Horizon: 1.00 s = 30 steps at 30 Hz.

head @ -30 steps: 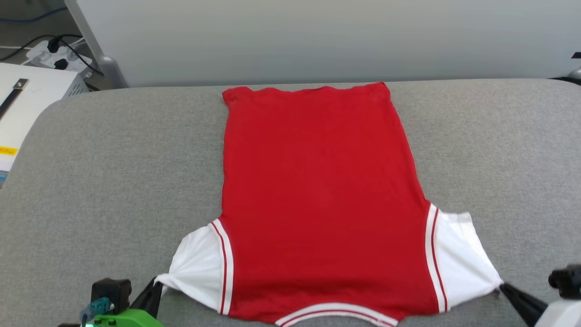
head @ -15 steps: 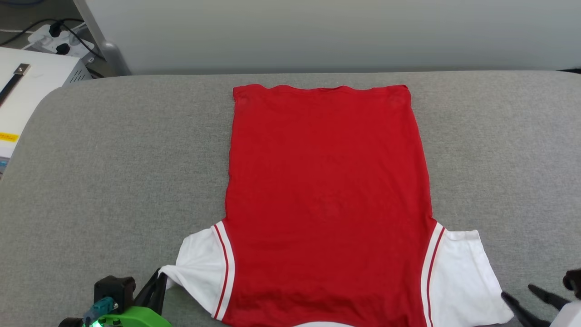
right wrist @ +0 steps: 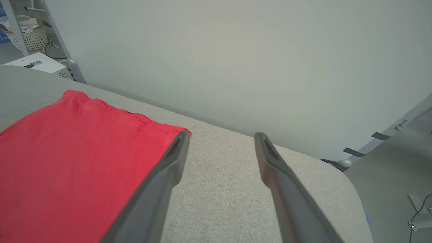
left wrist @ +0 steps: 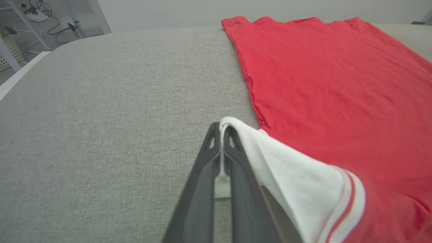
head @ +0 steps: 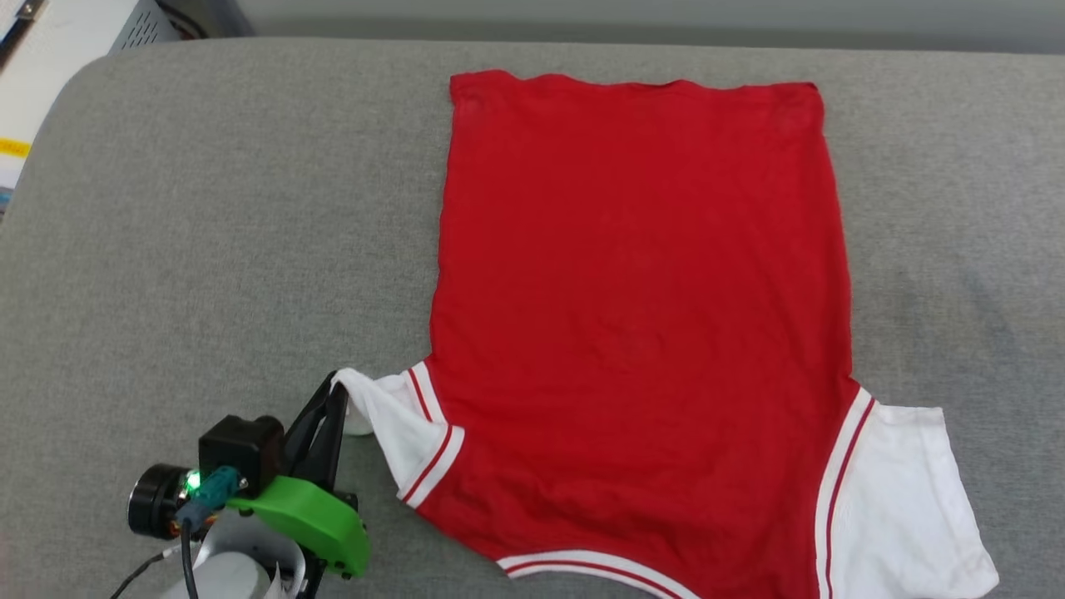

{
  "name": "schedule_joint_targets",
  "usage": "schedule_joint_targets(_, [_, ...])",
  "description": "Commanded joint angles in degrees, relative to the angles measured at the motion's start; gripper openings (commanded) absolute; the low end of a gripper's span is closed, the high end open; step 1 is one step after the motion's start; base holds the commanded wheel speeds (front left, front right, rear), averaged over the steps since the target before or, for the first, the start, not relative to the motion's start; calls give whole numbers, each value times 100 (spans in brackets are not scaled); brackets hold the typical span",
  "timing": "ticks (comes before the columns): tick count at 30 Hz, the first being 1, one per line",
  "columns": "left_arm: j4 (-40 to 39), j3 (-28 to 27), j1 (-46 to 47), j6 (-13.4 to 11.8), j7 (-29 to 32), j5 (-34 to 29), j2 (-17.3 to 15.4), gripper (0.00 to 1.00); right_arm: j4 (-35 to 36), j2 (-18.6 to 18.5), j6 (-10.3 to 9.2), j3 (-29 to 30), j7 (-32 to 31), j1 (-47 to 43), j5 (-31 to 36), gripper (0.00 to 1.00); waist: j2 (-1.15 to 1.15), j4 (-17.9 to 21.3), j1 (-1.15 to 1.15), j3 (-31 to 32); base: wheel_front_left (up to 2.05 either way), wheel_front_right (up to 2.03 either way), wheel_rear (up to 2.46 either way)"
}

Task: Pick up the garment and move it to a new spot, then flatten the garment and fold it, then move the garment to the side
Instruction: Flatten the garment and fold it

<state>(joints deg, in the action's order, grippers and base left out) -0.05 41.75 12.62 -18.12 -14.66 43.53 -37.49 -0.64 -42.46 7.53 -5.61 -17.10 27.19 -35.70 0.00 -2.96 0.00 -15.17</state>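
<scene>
While the garment [head: 641,316] is spread on the grey cushion [head: 208,208], long axis toward the cushion's far edge, its white sleeve [head: 389,418] is clamped by the left gripper [head: 334,393]; the right gripper [right wrist: 221,135] is held open.

garment [head: 641,291] collar cut off by bottom edge, left gripper [left wrist: 221,127] tips — partly cloth-covered

I see the red, white-sleeved jersey T-shirt [head: 641,291] flat on the grey fabric cushion [head: 208,249]; my left gripper [head: 337,387] is at its left sleeve tip and my right gripper [right wrist: 221,136] just right of it.
</scene>
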Motion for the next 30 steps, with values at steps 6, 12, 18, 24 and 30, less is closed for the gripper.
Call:
schedule_joint_targets(6, [-108, 16, 503, 113, -33, -446, 297, 0, -743, 154, -4, -508, -2142, 1853, -135, 100, 0, -757, 0, -962, 0, 0, 0])
schedule_joint_targets(12, [-192, -37, 848, 251, -33, -756, 551, 0, -1721, 373, -4, -845, -3828, 3274, -11, 100, 0, -1098, 0, -1537, 0, 0, 0])
schedule_joint_targets(18, [-260, -75, 1045, 399, -33, -986, 883, 0, -2563, 563, -4, -864, -4521, 4024, 513, 100, 0, -1421, 0, -2029, 0, 0, 0])
schedule_joint_targets(24, [-250, -239, 1117, 612, -34, -1151, 1164, 0, -3010, 679, -4, -894, -4458, 4038, 803, 100, 0, -1596, 0, -2290, 0, 0, 0])
schedule_joint_targets(30, [-78, -406, 1076, 785, -34, -1306, 1312, 0, -3168, 543, -4, -1120, -4675, 3711, 697, 0, 0, -1561, 0, -2251, 0, 0, 0])
